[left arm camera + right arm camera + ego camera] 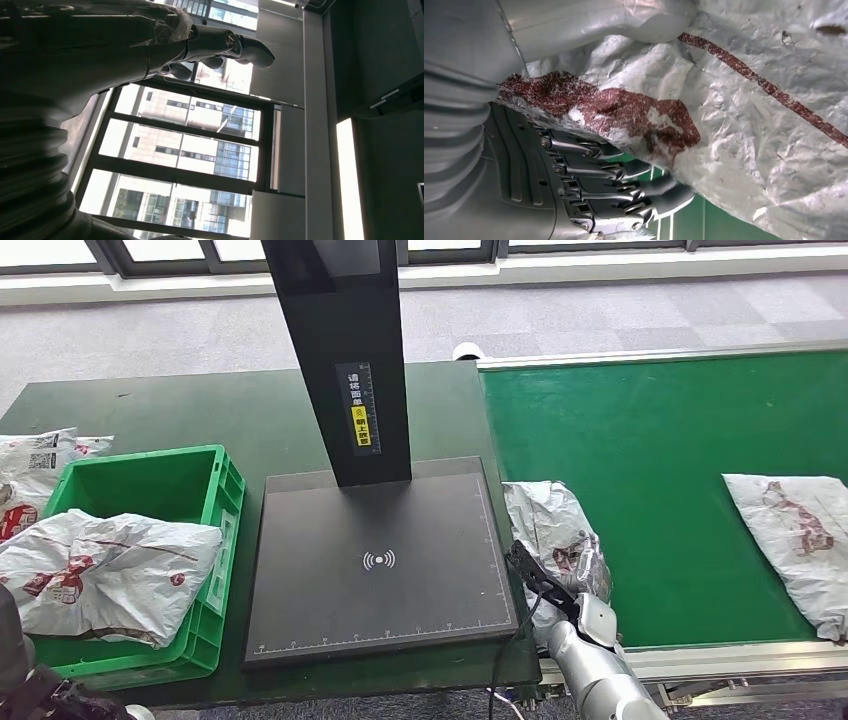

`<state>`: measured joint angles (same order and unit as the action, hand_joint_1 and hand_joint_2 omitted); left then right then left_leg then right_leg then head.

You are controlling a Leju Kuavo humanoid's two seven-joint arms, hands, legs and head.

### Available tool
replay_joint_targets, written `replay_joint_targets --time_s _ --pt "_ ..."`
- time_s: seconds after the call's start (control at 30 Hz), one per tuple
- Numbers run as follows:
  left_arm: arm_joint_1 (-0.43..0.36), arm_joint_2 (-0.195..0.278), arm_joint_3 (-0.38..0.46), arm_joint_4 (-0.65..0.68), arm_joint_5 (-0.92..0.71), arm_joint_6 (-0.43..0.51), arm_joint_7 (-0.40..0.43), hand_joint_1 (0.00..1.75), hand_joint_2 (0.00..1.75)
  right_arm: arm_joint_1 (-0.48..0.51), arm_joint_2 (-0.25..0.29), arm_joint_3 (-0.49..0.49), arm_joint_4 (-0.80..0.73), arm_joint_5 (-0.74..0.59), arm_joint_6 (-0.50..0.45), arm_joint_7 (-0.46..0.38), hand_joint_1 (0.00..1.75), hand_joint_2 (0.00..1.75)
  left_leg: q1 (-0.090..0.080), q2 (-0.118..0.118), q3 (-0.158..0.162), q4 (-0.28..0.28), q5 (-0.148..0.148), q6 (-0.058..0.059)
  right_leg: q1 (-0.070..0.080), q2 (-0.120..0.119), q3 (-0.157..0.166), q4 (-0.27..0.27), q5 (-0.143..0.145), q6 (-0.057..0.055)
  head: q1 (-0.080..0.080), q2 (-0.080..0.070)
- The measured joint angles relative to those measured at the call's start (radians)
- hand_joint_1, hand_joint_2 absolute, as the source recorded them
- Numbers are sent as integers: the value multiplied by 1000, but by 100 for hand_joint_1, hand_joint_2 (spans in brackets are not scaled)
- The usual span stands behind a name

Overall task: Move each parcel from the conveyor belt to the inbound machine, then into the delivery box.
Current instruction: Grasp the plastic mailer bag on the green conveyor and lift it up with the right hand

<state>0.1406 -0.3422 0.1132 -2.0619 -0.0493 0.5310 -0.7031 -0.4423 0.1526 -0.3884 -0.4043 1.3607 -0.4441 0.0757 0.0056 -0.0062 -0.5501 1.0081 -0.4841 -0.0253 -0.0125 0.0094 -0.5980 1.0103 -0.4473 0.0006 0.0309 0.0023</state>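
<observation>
A crumpled grey parcel with red print (548, 522) lies at the near left end of the green conveyor belt (650, 430). My right hand (562, 595) grips its near edge. In the right wrist view the thumb (599, 20) presses on top of the parcel (749, 100) and the fingers (624, 185) curl underneath. The inbound machine's black scan plate (380, 560) lies just left of the belt, bare, under its black post (345, 350). My left hand (200, 45) holds nothing, fingers loosely extended, pointing up at windows.
A green delivery box (215, 472) stands left of the plate with a parcel (100, 575) draped over its left and right rims. More parcels (40, 465) lie beyond the box. Another parcel (795, 530) rests on the belt at the right.
</observation>
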Motion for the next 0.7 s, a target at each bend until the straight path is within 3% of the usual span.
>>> replay_joint_targets --time_s 0.03,0.17,0.7 --pt "0 0 0 0 0 0 0 0 175 0 0 0 0 1 3 1 72 175 0 0 0 0 0 0 0 0 0 0 0 0 0 0" --pt "0 0 0 0 -1 0 0 0 175 0 -1 0 2 3 9 1 172 175 0 1 0 0 0 0 0 0 0 0 0 0 0 0" --pt "-7 0 0 25 3 -18 1 0 175 5 -5 0 7 12 41 11 175 175 0 1 0 0 0 0 0 0 0 0 0 0 0 0"
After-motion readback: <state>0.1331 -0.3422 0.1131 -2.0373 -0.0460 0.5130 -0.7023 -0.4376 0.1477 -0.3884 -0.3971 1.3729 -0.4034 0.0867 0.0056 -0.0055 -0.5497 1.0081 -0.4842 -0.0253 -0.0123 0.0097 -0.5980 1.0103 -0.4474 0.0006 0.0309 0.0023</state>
